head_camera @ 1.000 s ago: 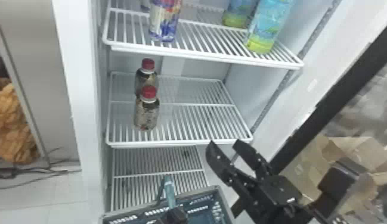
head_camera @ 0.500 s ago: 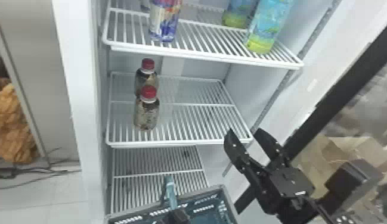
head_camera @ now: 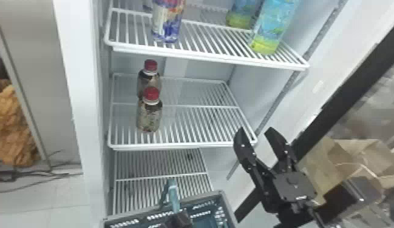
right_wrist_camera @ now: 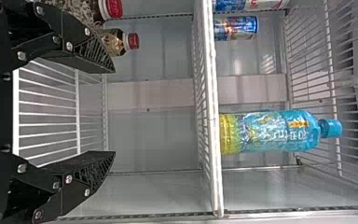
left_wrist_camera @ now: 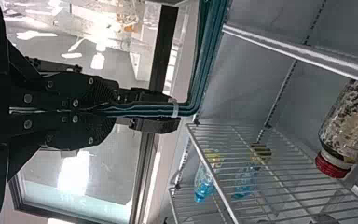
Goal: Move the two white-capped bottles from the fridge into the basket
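Note:
In the head view, two dark bottles [head_camera: 149, 116] with red caps over white neck rings stand on the middle shelf's left side, one behind the other. Two blue-and-green bottles [head_camera: 273, 27] stand on the upper shelf; one bottle [right_wrist_camera: 270, 132] has a blue cap in the right wrist view. My left gripper [head_camera: 178, 219] is at the basket [head_camera: 220, 194]; in its wrist view, the left gripper [left_wrist_camera: 105, 110] is shut on the teal handle [left_wrist_camera: 198, 79]. Right of the middle shelf's front corner, my right gripper [head_camera: 256, 132] stands open; between its fingers, the right gripper [right_wrist_camera: 113, 112] holds nothing.
A patterned can [head_camera: 168, 22] stands on the upper shelf's left part. The upper shelf's front edge [head_camera: 205, 57] lies above the right gripper's level. The fridge's right wall [head_camera: 259, 91] and dark door frame [head_camera: 341, 97] slope beside the right arm, with cardboard [head_camera: 366, 154] beyond.
My right gripper has shifted right and slightly up in the head view, staying open. The basket has moved only a little, and the bottles stand where they were.

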`<state>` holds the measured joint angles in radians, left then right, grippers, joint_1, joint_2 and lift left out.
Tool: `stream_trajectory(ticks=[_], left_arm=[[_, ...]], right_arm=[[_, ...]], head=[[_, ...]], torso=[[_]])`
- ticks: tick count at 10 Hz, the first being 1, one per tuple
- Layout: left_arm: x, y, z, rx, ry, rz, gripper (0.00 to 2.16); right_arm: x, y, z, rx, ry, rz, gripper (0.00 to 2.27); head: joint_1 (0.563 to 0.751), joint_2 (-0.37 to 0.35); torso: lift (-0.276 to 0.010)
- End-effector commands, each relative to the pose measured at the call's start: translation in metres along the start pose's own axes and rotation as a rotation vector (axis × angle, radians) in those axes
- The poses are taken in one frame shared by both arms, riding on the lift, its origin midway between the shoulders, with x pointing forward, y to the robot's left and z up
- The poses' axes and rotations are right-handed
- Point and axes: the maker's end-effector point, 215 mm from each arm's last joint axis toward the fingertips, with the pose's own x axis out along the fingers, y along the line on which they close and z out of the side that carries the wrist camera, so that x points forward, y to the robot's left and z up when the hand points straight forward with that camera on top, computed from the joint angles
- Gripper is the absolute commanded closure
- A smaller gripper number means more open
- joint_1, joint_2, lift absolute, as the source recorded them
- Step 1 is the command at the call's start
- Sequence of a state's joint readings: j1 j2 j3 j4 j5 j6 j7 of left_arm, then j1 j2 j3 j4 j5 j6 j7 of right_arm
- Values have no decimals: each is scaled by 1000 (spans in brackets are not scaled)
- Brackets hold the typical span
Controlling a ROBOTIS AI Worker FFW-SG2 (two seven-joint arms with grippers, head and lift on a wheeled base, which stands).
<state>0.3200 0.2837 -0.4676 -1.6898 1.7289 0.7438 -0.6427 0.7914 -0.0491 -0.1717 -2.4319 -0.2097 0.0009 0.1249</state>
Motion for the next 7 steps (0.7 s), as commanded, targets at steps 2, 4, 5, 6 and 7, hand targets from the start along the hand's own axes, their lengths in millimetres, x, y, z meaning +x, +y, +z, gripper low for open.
stream_trajectory(ticks=[2,4,5,6,7], left_arm=[[0,0,0,0,-1,0,1119],[0,0,0,0,-1,0,1119],[0,0,0,0,-1,0,1119],[0,0,1,2,0,0,1119],[0,0,1,2,0,0,1119]], right_arm=[[1,-1,-1,3,-2,-1,467],[0,0,-2,6,-2,0,467],[0,0,-1,6,-4,2,467],[0,0,0,8,-7,2,467],[0,0,1,7,-10,2,467]], head=[[695,-350],[695,-350],[695,-350],[695,-350],[695,-350]], torso=[[-260],[-260],[-260],[-260],[-260]])
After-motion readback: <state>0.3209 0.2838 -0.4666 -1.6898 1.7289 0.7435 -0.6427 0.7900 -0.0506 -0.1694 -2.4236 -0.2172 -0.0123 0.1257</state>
